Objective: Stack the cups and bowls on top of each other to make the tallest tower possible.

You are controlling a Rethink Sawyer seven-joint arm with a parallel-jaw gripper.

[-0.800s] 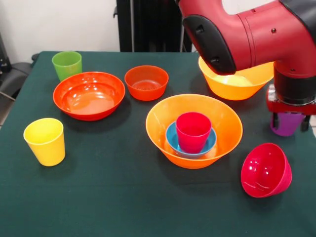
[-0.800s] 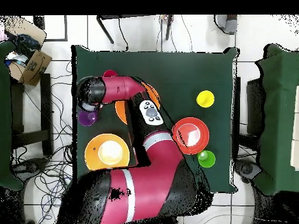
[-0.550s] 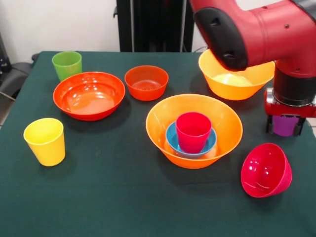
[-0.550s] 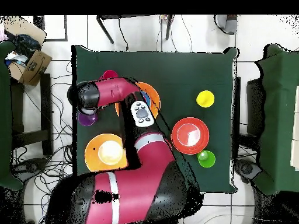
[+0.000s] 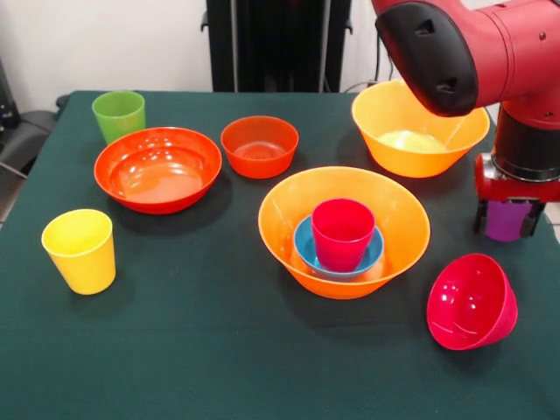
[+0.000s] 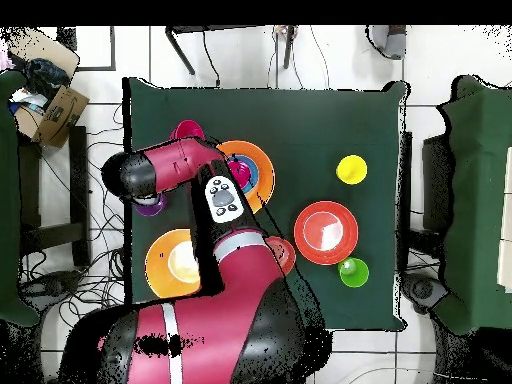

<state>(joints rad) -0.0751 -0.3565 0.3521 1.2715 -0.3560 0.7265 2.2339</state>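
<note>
My gripper is down around the purple cup, which stands on the table at the right edge. The tower is a large orange bowl holding a blue bowl with a crimson-pink cup in it. A second large orange bowl sits behind the gripper. The magenta bowl lies tipped on its side in front of the gripper. On the left are the wide red-orange bowl, small red-orange bowl, green cup and yellow cup. In the overhead view the arm covers most of the purple cup.
The purple cup stands close to the table's right edge in the front view. The arm's thick upper link hangs over the back right orange bowl. Boxes and cables lie on the floor beside the table.
The gripper stayed down around the purple cup and shifted slightly. The arm's upper link swung right and up, uncovering the back orange bowl. No cup or bowl moved.
</note>
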